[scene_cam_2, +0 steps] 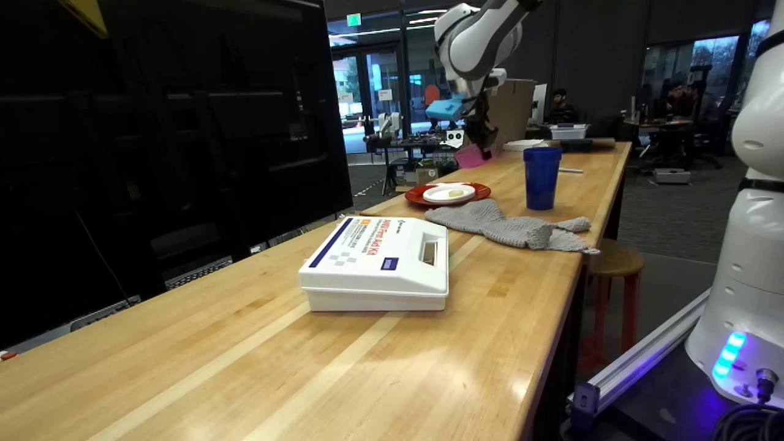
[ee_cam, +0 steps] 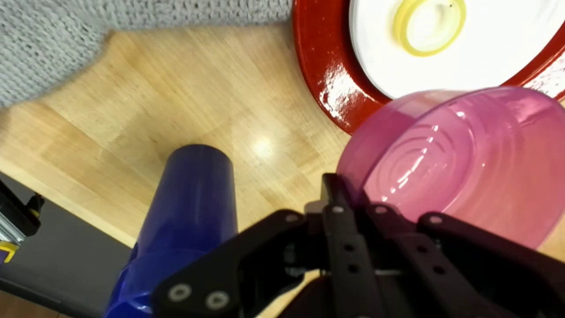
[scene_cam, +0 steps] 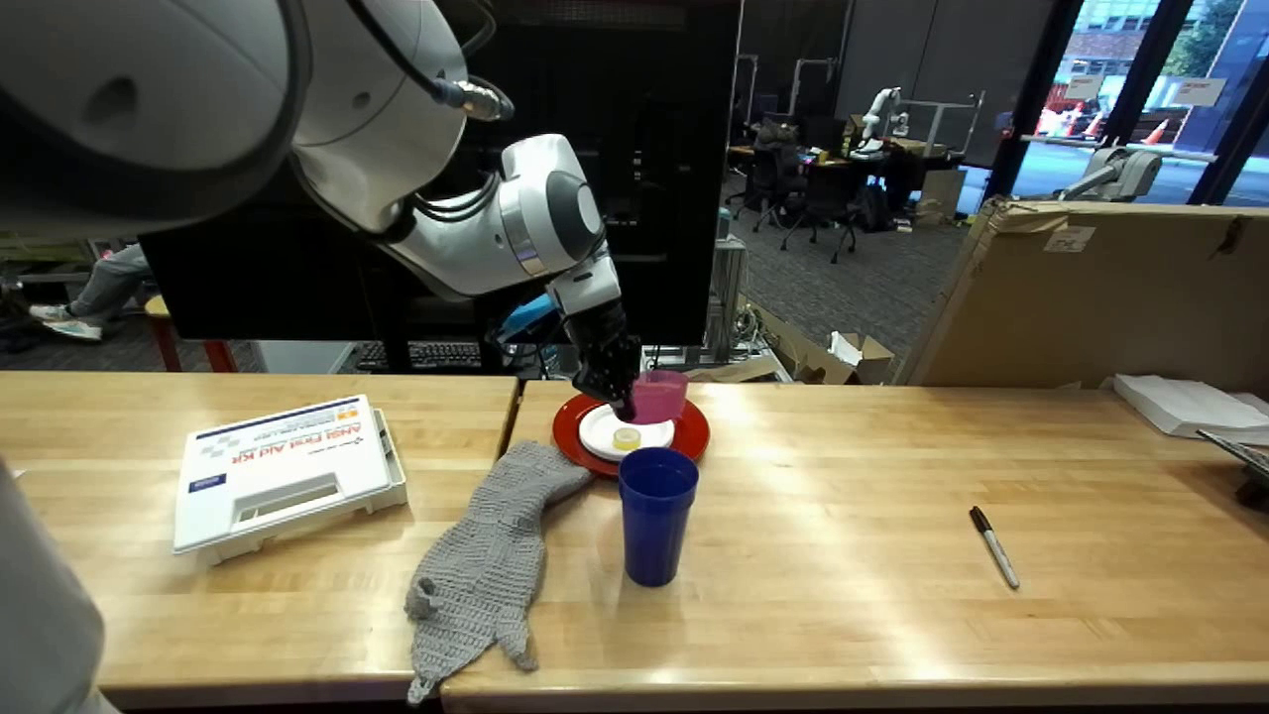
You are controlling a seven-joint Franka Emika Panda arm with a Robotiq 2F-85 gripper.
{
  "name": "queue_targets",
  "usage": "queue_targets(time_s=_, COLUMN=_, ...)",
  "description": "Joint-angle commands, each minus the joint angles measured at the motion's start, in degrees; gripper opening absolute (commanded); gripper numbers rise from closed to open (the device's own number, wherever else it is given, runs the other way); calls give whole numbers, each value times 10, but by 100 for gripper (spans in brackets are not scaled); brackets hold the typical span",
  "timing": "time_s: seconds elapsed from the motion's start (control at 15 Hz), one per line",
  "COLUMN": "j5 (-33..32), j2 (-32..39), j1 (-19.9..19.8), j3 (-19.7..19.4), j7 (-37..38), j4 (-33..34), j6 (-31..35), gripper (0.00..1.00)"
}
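Note:
My gripper is shut on the rim of a translucent pink cup, with the wall pinched between its fingers. In both exterior views the gripper holds the pink cup raised and tilted, near a red plate. A smaller white plate rests on the red one and carries a yellow ring, perhaps a tape roll. A dark blue cup stands upright on the table nearby.
A grey knitted cloth lies beside the plates, reaching the table's front edge. Left of it sits a white first aid kit. A marker lies at right, with papers and a large cardboard box behind.

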Motion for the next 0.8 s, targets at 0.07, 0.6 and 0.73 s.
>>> queue_targets(time_s=0.07, j5=17, j2=-9, j1=0, j3=-1, j7=-26, j4=-8, j6=17, gripper=1)
queue_targets(time_s=0.6, j5=15, j2=5, j1=9, j3=6, j7=-25, j4=3, j6=36, gripper=1)
queue_targets(time_s=0.73, j5=10, j2=6, j1=9, j3=4, j7=-18, j4=0, j6=29, gripper=4)
